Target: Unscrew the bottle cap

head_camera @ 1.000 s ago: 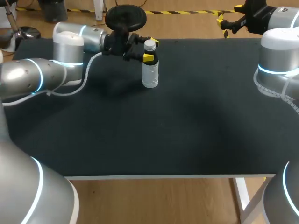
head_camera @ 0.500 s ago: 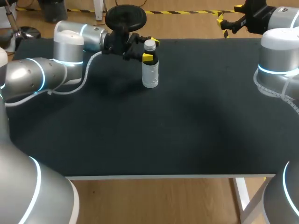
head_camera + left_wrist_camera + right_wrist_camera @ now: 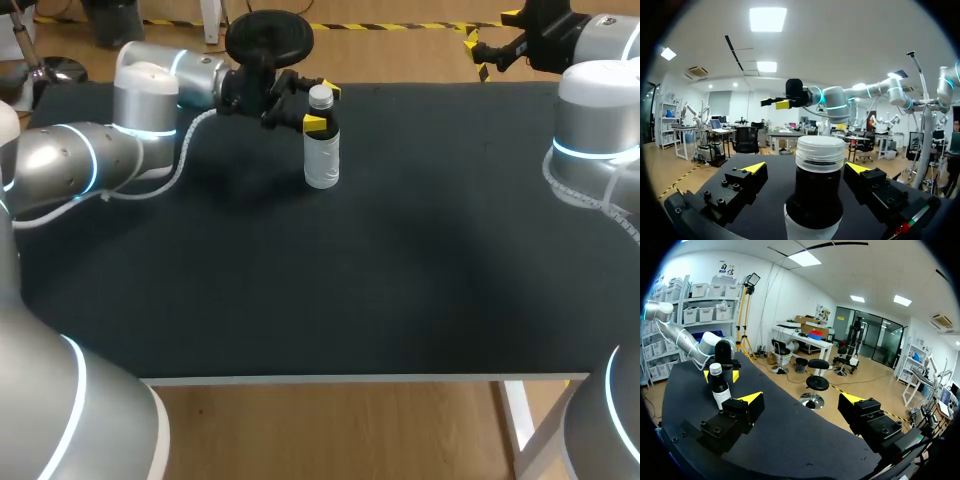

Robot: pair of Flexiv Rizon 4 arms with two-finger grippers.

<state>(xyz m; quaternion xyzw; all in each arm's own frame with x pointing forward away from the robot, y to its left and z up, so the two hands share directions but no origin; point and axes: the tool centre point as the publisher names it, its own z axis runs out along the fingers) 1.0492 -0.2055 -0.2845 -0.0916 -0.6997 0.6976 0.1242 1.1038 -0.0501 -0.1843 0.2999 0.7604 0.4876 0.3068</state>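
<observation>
Upright bottle (image 3: pixel 321 150) on the far side of the table (image 3: pixel 400 280), neck between the parted, non-touching fingers of the left gripper (image 3: pixel 323 106): close squarely below the white cap (image 3: pixel 320 97), leaving it free for the distant, likewise parted right gripper (image 3: pixel 800 400).

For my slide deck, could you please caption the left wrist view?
Open left gripper straddles the neck just below the white ribbed plastic cap of the upright dark-necked bottle on the black table.
</observation>
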